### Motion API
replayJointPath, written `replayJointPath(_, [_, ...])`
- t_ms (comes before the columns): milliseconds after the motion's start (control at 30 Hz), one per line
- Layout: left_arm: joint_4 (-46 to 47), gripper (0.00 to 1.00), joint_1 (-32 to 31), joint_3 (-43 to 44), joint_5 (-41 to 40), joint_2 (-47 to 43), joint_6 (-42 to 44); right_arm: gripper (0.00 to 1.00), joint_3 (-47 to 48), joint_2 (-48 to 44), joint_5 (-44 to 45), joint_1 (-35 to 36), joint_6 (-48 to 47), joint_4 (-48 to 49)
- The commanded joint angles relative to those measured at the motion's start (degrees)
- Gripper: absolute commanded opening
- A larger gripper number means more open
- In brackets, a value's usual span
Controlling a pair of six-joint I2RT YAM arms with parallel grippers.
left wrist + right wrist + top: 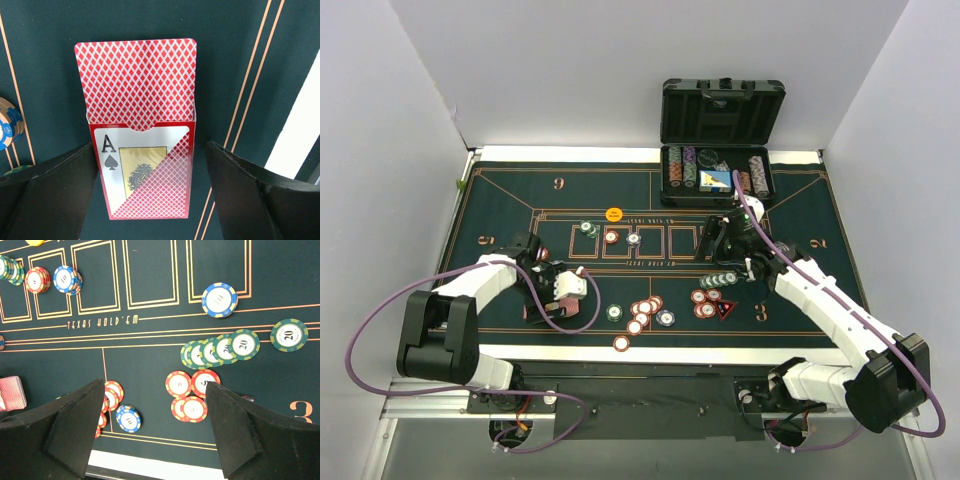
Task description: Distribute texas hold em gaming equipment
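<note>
the left gripper (150, 145) is spread wide around the red card box (145, 175), looks about to grab it, so it should squeeze next.

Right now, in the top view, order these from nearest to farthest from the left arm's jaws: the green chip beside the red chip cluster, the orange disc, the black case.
From the left gripper:
1. Green chip, just to its right on the near side.
2. Orange disc, farther back, toward the centre.
3. Black case, at the far right.

Poker chips (7, 131) cut by edge
</note>
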Motion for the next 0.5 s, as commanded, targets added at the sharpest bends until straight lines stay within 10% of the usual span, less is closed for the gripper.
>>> replayJointPath(0, [2.83,0.94,-0.45,-0.95,-1.96,2.66,1.66,0.77,2.53,-0.18,0.2,-0.06,-0.88,-1.38])
replayJointPath(467, [-2.26,0.51,-1.77,2.74,0.15,1.09,-1.42,0.76,1.39,-0.44,-1.73,-0.5,-0.09,-0.68])
